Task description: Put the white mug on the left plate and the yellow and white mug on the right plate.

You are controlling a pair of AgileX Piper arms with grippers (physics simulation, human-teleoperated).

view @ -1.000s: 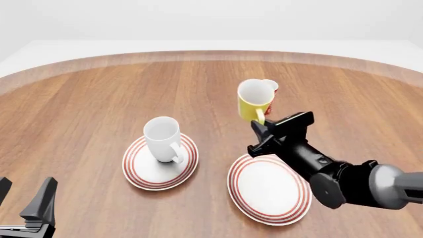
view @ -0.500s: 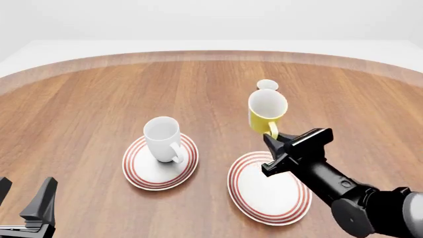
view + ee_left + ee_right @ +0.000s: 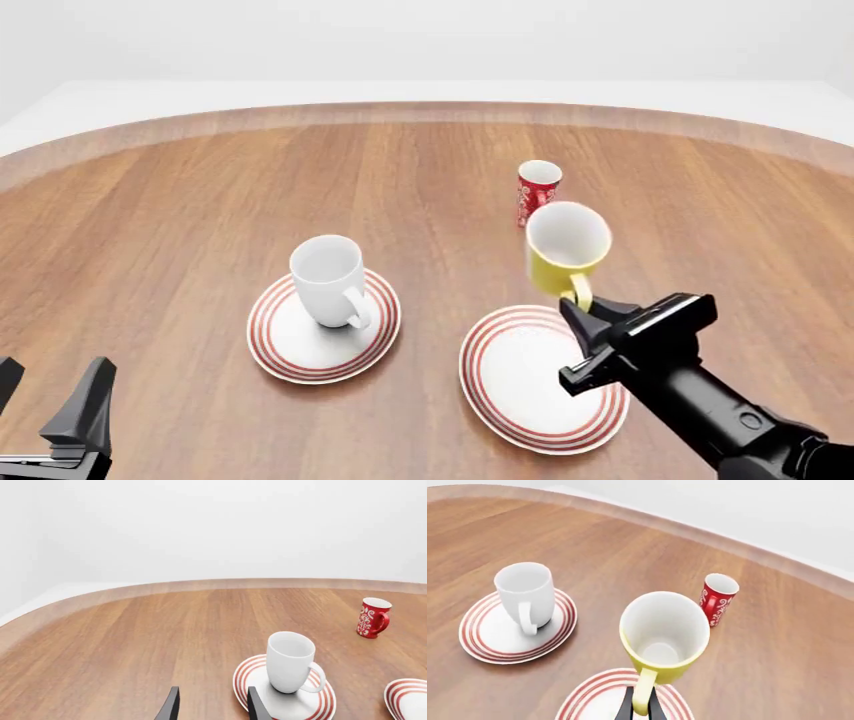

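Observation:
The white mug (image 3: 328, 279) stands upright on the left plate (image 3: 287, 352), handle toward me; the left wrist view also shows this mug (image 3: 290, 661) and plate (image 3: 310, 705). My right gripper (image 3: 582, 308) is shut on the handle of the yellow and white mug (image 3: 567, 250), which hangs tilted over the far rim of the right plate (image 3: 521, 385). The right wrist view shows the yellow mug (image 3: 664, 630) held above that plate (image 3: 594, 700). My left gripper (image 3: 47, 402) is open at the near left, away from everything.
A slim red mug (image 3: 538, 190) with white marks stands on the table behind the yellow mug, and the left wrist view shows this red mug (image 3: 372, 617) too. The wooden table's far edge (image 3: 427, 108) runs straight across the back.
My right gripper has carried the yellow mug rightward and nearer, from in front of the red mug to over the right plate's far rim. The left arm has not moved.

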